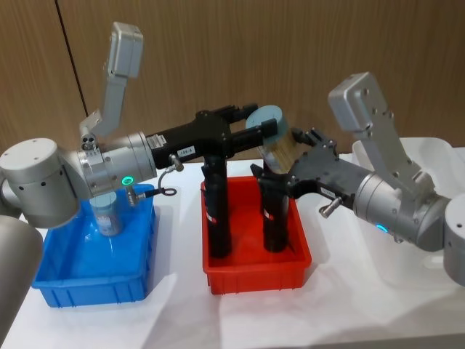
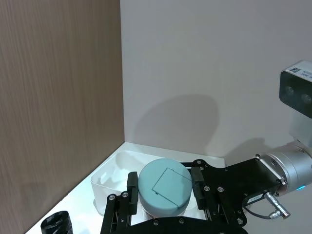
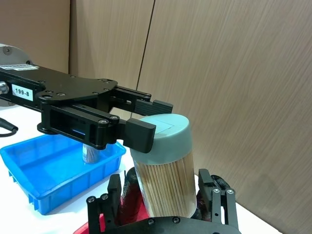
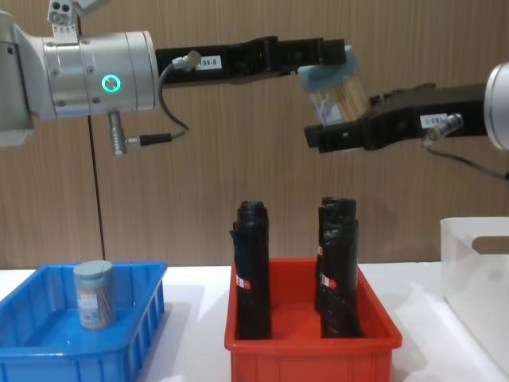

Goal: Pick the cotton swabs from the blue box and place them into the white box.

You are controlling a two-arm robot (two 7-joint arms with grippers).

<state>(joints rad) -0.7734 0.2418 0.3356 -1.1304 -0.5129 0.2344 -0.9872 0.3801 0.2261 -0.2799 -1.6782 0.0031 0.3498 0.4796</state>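
A white table [image 1: 182,305] carried three containers. Seen from the head, the white box [image 4: 469,270] stood at 4 o'clock, the blue box [image 1: 94,291] at 8 o'clock and a red bin [image 1: 254,275] at 6 o'clock between them. Two pairs of tall black rolls [image 1: 216,211] stood upright in the red bin.

The left gripper [image 1: 261,122] reached across from 9 o'clock, high above the red bin, and was clenched on the pale blue lid of a jar of cotton swabs [image 3: 168,170]. The jar hung tilted in the air, clear of every box. The right gripper [image 1: 287,154] came in from 3 o'clock to the jar's lower end. Its jaws were spread to either side of the jar, and a gap showed beside one of them.

A second jar [image 4: 94,296] stood upright inside the blue box, near its back wall.
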